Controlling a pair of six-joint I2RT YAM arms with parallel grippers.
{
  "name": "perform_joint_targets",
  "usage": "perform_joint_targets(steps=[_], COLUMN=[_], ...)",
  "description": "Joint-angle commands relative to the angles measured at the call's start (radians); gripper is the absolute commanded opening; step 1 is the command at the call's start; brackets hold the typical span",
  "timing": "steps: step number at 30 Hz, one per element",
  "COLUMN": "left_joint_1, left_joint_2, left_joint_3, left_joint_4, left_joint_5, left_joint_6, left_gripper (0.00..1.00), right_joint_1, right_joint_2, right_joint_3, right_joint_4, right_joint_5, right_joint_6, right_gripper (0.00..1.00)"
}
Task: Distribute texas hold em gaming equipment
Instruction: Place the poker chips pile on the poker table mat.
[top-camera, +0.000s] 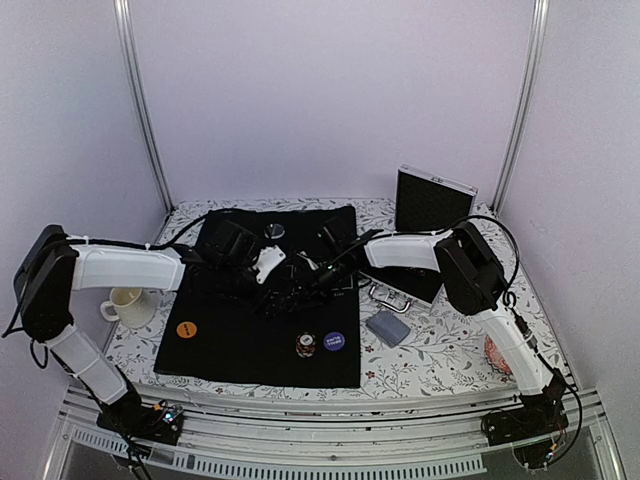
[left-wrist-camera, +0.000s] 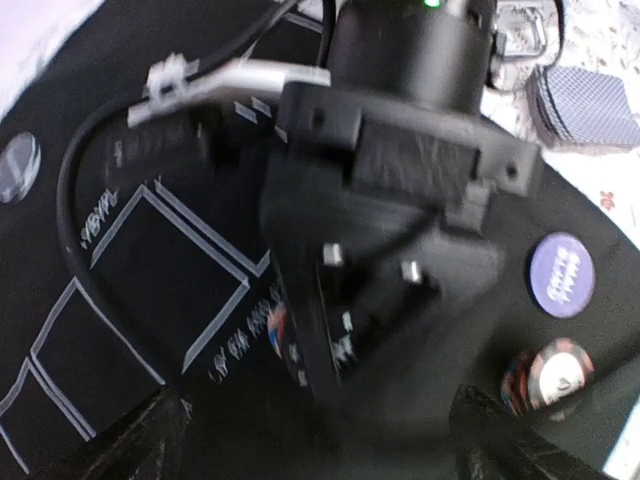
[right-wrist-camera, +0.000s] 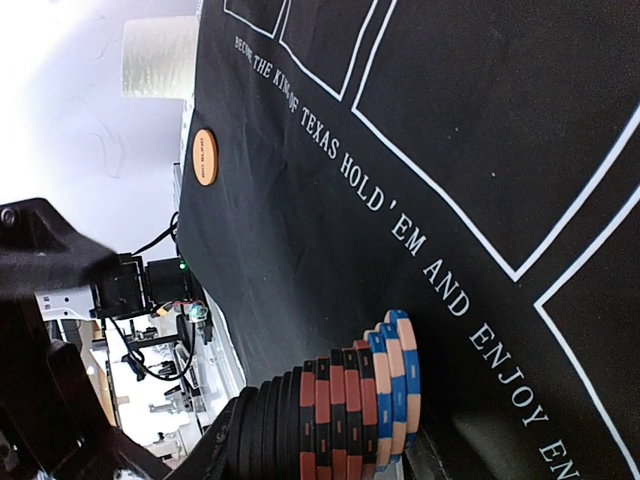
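Observation:
My right gripper is shut on a row of poker chips, black, red-and-black and blue-and-cream, held just above the black Texas Hold'em mat. In the top view it sits mid-mat. My left gripper is open, its fingers spread above the right arm's wrist. A chip stack and a purple disc lie near the mat's front edge. An orange disc lies front left and a silver disc at the back. A card deck rests right of the mat.
A cream mug stands left of the mat, under the left arm. A black case stands open at the back right, with a metal handle in front of it. A red patterned disc lies by the right arm.

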Motion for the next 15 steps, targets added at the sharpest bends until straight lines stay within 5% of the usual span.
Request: perform_joint_targets(steps=[1,15], left_joint_1=[-0.011,-0.001], left_joint_2=[0.060,0.197], left_joint_3=[-0.024,-0.002], left_joint_4=[0.196,0.301], left_joint_5=[0.004,0.017], left_joint_6=[0.022,0.101], left_gripper=[0.90,0.62], right_joint_1=[-0.008,-0.011], right_joint_2=[0.021,0.014], right_joint_3=[-0.028,-0.052], right_joint_4=[0.054,0.066], right_joint_5=[-0.024,-0.034], right_joint_6=[0.019,0.016], right_gripper=[0.08,0.07])
